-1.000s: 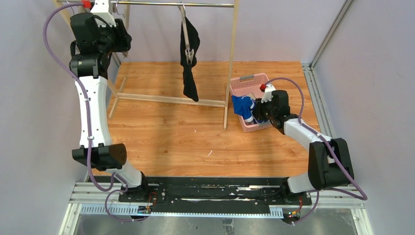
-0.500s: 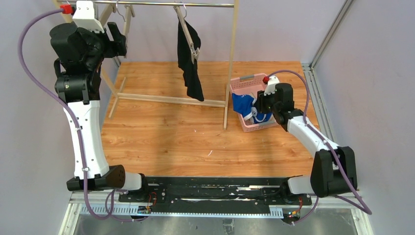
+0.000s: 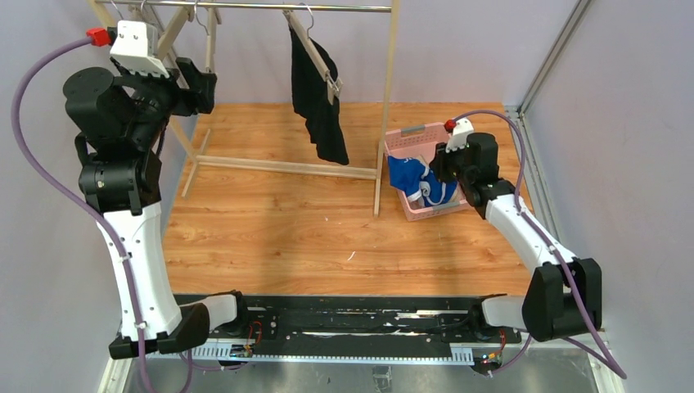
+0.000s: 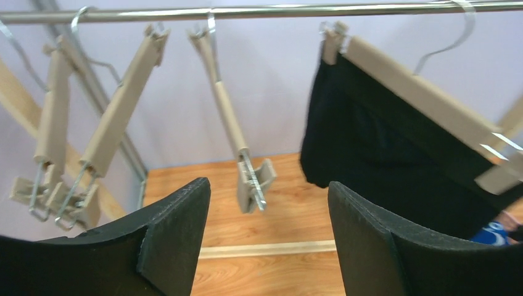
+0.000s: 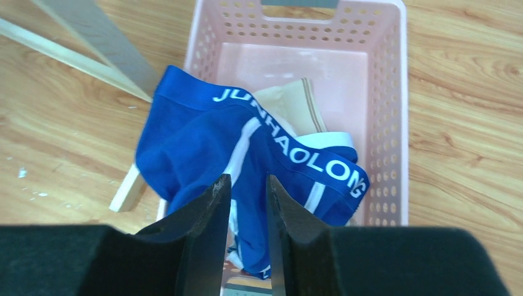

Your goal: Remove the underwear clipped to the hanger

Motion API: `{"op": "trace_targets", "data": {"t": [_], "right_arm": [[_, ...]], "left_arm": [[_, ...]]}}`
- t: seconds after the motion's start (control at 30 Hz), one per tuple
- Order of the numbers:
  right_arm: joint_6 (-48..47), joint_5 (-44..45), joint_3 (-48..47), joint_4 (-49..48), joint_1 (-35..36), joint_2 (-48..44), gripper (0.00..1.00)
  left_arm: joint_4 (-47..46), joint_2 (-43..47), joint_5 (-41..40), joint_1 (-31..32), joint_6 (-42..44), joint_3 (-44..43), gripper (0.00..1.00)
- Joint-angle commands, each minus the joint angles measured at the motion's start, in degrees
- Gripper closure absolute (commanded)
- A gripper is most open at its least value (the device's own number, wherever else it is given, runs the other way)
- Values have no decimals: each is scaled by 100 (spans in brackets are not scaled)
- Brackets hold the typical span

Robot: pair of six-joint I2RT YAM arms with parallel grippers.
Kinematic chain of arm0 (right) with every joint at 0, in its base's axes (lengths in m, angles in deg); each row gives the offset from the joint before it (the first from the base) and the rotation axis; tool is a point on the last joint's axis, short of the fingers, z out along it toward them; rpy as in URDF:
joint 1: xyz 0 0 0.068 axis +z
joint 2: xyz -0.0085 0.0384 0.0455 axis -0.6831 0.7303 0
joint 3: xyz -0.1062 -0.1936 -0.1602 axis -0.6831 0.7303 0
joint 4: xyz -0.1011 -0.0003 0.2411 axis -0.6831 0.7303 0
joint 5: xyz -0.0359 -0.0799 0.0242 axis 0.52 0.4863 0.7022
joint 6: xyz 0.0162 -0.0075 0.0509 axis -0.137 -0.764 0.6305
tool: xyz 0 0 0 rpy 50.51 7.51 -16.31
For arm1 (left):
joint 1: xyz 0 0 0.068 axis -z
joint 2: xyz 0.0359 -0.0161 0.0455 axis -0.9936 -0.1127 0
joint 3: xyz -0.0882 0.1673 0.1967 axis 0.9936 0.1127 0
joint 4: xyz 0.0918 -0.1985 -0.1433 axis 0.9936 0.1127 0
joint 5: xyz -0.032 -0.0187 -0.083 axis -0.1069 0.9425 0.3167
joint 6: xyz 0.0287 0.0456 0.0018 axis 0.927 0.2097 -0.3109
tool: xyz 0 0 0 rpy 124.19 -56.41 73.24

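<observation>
1. Underwear count: the blue pair [image 5: 203, 135] lay draped over the left rim of the pink basket [image 5: 395, 123], and the cream pair [image 5: 290, 102] sat inside it underneath. Two looked done!
2. The black pair [image 3: 315, 90] was the one left. It hung from a wooden hanger [image 4: 425, 98] on the metal rail [image 3: 327, 7], with a clip [image 4: 333, 31] biting its upper corner.
3. The right gripper [image 5: 247, 177] hovered over the basket just above the blue cloth. Its fingers were drawn nearly together, only a slit between them, and I could see no cloth pinched there.
4. The left gripper [image 4: 268, 185] was up at rail height with its fingers spread wide and nothing in them. It faced the bare hangers [image 4: 228, 117], and the black pair was off to its right.
5. My read: the drop-off was wrapping up and the last removal was about to start.
6. Next, I judged, the left gripper had to swing right and close on the hanger or a clip. Soft cloth would sway, so the pull needed to be steady.
</observation>
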Motion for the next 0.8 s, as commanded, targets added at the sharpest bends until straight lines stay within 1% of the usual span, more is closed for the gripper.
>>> {"op": "trace_targets", "data": {"t": [0.0, 0.07, 0.1, 0.17, 0.23, 0.33, 0.37, 0.47, 0.5, 0.63, 0.77], "right_arm": [[131, -850, -77, -118, 22, -437, 71], [119, -1043, -136, -13, 95, -496, 69], [106, -1177, -163, 36, 133, -499, 69], [66, -1247, -201, 109, 262, -544, 69], [-23, -1230, -231, 173, 523, -561, 69], [-211, -1149, -358, 413, 885, -396, 69], [-240, -1235, -406, 467, 958, -288, 70], [-176, -1503, -452, 506, 1067, 65, 85], [-134, -1514, -437, 481, 1080, 174, 89], [23, -1465, -413, 443, 1084, 545, 88], [94, -1129, -509, 546, 1090, 997, 87]], "left_arm": [[-188, 49, 1298, -31, -400, -147, 21], [-187, 24, 1482, 28, -500, -156, 17], [-187, 23, 1442, 122, -499, -145, 16], [-83, 4, 1156, 459, -362, -178, 16], [138, -99, 792, 993, -136, -291, 16], [248, -268, 530, 1334, -70, -322, 16], [246, -307, 481, 1382, -106, -307, 16], [238, -378, 286, 1535, -152, -275, 17], [243, -380, 221, 1576, -144, -267, 17], [246, -367, 204, 1700, -143, -234, 17], [249, -320, 68, 1940, -85, -151, 18]]}}
